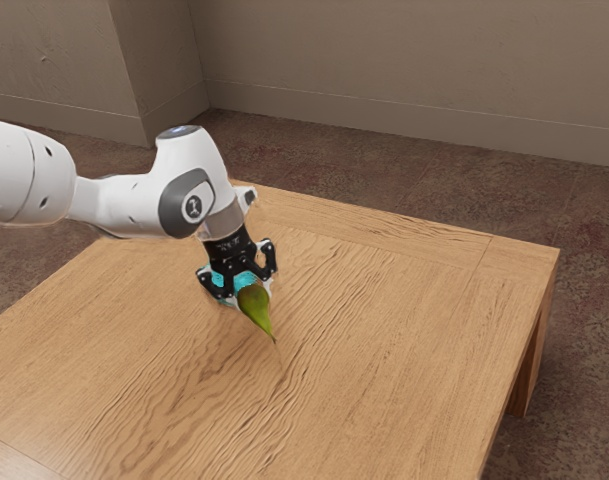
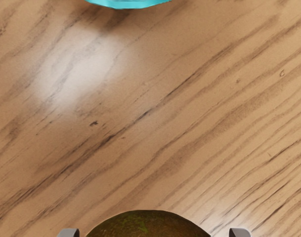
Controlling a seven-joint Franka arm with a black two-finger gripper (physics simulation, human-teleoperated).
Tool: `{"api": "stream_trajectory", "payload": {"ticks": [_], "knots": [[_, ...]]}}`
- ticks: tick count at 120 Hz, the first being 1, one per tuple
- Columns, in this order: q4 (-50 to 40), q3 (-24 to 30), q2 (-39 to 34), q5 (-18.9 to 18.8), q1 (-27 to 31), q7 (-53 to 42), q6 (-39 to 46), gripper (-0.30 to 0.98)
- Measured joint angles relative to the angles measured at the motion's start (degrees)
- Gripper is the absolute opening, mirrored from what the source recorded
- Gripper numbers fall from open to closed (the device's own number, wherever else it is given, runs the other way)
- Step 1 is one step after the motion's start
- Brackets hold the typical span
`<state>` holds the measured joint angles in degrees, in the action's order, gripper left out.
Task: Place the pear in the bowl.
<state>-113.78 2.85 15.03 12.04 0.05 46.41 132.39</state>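
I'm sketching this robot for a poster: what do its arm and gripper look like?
My arm is white, with smooth, rounded segments and small dark spots. A dark grey panel carries a pale, round emblem. Below it, a light grey collar leads to my black gripper, built of angular linkages.

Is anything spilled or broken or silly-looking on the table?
Nothing looks spilled or broken on the table. The pear looks whole, with its thin end pointing away from my gripper. The blue-green bowl is partly hidden, so I can't check all of it.
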Motion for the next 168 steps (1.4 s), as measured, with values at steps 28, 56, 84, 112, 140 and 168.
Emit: {"api": "stream_trajectory", "payload": {"ticks": [28,56,84,112,140,168], "knots": [[7.2,-5.0,4.1,0.0,0.8,-1.2,0.0,0.28],[13.2,-5.3,9.8,-0.2,4.8,-1.6,0.1,0.22],[16.6,-5.2,13.6,0.0,5.6,-2.0,0.1,0.28],[17.1,-5.1,14.7,0.5,5.7,-3.3,0.3,0.51],[18.1,-5.0,14.6,0.4,5.7,-4.5,0.3,0.63],[23.8,-4.9,11.7,-1.6,5.8,-9.8,-4.4,0.67]]}}
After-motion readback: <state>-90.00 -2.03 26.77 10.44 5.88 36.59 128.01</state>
